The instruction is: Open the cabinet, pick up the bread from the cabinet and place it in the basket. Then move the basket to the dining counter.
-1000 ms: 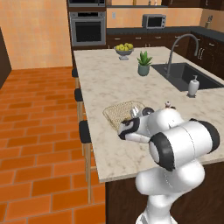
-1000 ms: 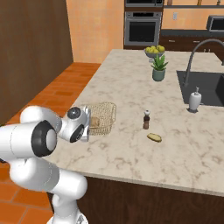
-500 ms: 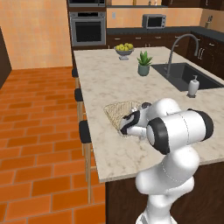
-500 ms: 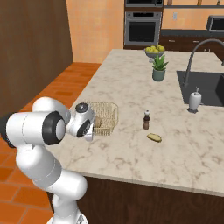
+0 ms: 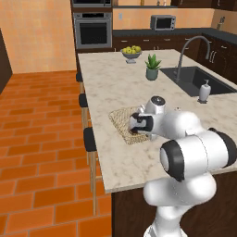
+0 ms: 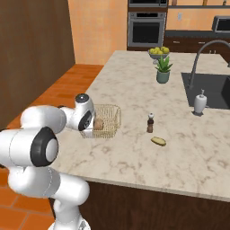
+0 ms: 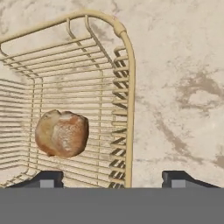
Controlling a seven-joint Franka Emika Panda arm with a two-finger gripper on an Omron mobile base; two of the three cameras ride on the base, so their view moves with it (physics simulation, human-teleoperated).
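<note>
the basket (image 7: 124, 57) sits on the worktop (image 7: 183, 87) with the bread (image 7: 61, 133) inside, light rigid wire best taken at its rim, the tool (image 7: 111, 178) standing wide open and empty astride that rim.

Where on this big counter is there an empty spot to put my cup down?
Bare marble lies between the basket and the potted plant, and along the near edge below the pepper bottle. It is crowded by the basket, where the robot's fingers straddle the rim.
</note>
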